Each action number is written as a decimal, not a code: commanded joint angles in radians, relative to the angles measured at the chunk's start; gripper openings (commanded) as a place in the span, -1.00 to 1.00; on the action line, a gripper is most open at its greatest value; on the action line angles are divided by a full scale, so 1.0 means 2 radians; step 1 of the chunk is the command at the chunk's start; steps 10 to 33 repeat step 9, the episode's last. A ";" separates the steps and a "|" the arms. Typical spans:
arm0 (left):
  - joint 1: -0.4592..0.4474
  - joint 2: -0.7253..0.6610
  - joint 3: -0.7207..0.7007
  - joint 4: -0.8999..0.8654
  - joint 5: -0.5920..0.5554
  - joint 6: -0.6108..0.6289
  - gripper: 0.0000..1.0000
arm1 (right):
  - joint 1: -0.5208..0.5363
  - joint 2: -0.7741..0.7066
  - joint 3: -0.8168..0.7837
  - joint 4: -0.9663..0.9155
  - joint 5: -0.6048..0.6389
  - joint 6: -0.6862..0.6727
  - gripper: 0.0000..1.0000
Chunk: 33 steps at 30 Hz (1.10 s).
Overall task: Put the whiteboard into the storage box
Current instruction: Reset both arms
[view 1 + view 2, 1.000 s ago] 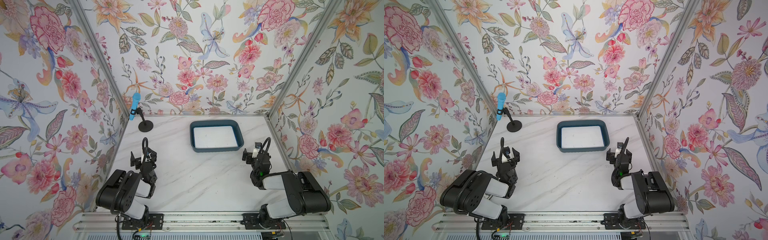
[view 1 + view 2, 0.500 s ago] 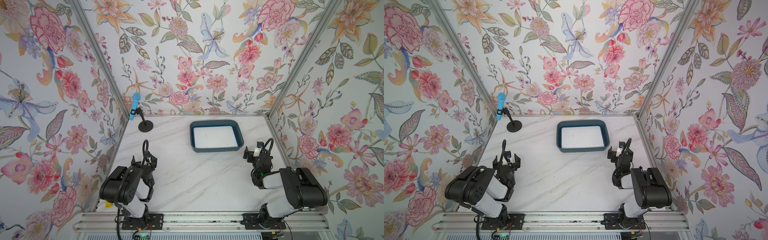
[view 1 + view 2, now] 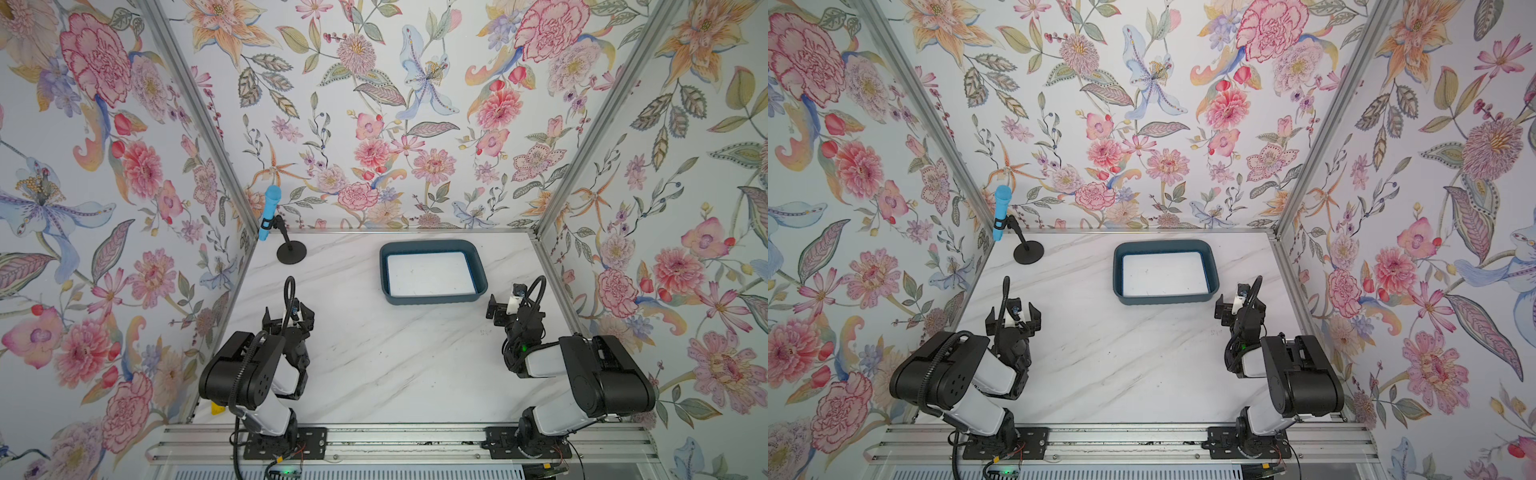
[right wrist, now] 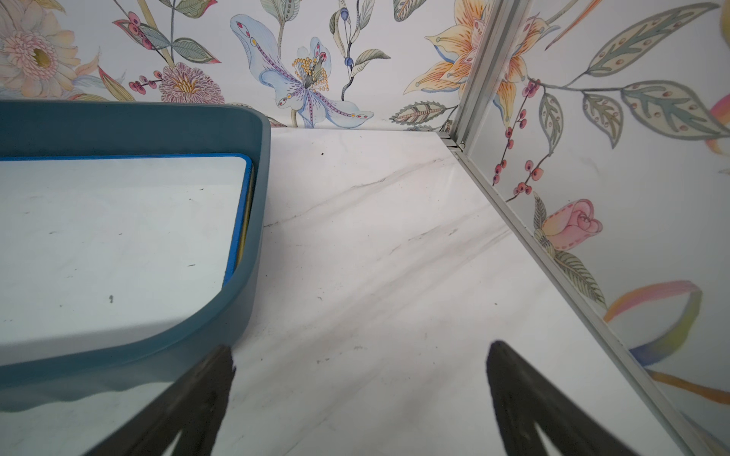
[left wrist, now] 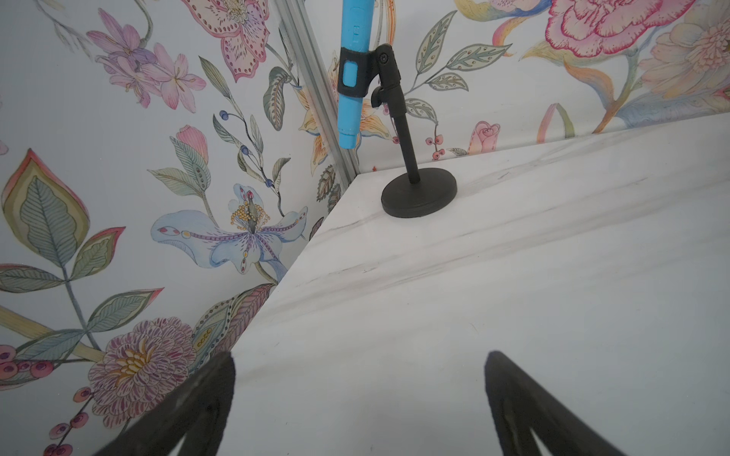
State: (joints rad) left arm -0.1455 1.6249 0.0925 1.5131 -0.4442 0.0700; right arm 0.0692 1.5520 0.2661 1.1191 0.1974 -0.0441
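The storage box (image 3: 432,245) (image 3: 1165,245), a shallow dark teal bin, stands at the back of the marble table, right of centre. The whiteboard (image 3: 430,274) (image 3: 1163,274) lies flat inside it, white with a blue frame. In the right wrist view the whiteboard (image 4: 118,237) nearly fills the storage box (image 4: 253,197), and a yellow edge shows under its frame. My left gripper (image 3: 287,316) (image 3: 1012,314) (image 5: 359,355) is open over bare table at the front left. My right gripper (image 3: 509,301) (image 3: 1239,303) (image 4: 359,347) is open and empty, just off the box's near right corner.
A blue microphone (image 3: 269,212) (image 5: 351,79) on a black stand with a round base (image 3: 291,252) (image 5: 418,195) stands in the back left corner. Floral walls close three sides. An aluminium rail (image 3: 374,440) carries both arm bases along the front edge.
My left gripper has come down slightly, and my right gripper has barely moved. The grippers stay open, and the box and whiteboard have not moved.
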 commanded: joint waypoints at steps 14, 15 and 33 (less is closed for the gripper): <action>0.015 -0.012 0.022 0.026 0.026 -0.017 1.00 | -0.012 -0.003 0.011 -0.002 -0.024 0.010 1.00; 0.015 -0.012 0.022 0.026 0.026 -0.017 1.00 | -0.012 -0.003 0.011 -0.002 -0.024 0.010 1.00; 0.015 -0.012 0.022 0.026 0.026 -0.017 1.00 | -0.012 -0.003 0.011 -0.002 -0.024 0.010 1.00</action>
